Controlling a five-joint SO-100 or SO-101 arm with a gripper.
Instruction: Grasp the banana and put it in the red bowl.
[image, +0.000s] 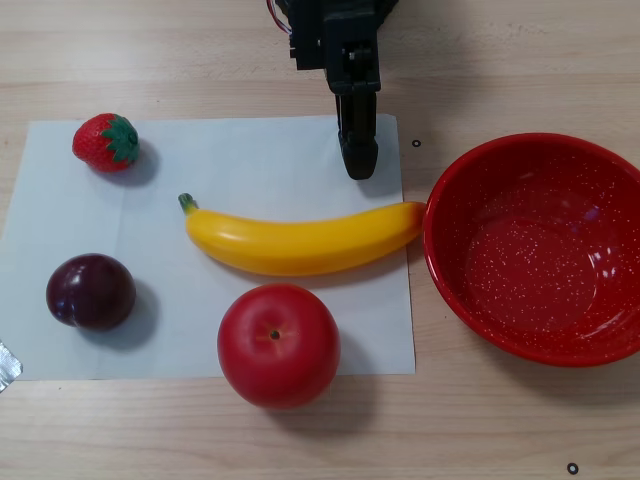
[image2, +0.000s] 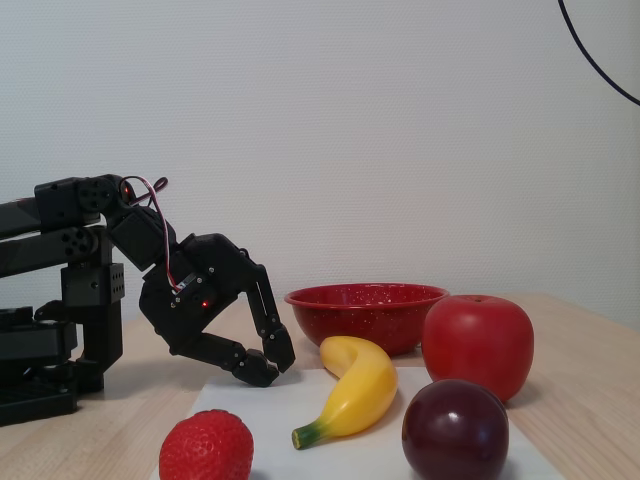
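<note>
In the other view, a sheet of paper (image: 250, 150) is lying on the surface (image: 500, 60), and four fruits are resting on it. The strawberry (image: 106, 142) is placed at the upper left, the plum (image: 90, 291) below it, the banana (image: 300, 242) across the middle, and the apple (image: 278, 344) just below the banana. The red bowl (image: 470, 170) is set off the sheet to the right, at the banana's right end. The end effector (image: 359, 160) is positioned just above the banana.
</note>
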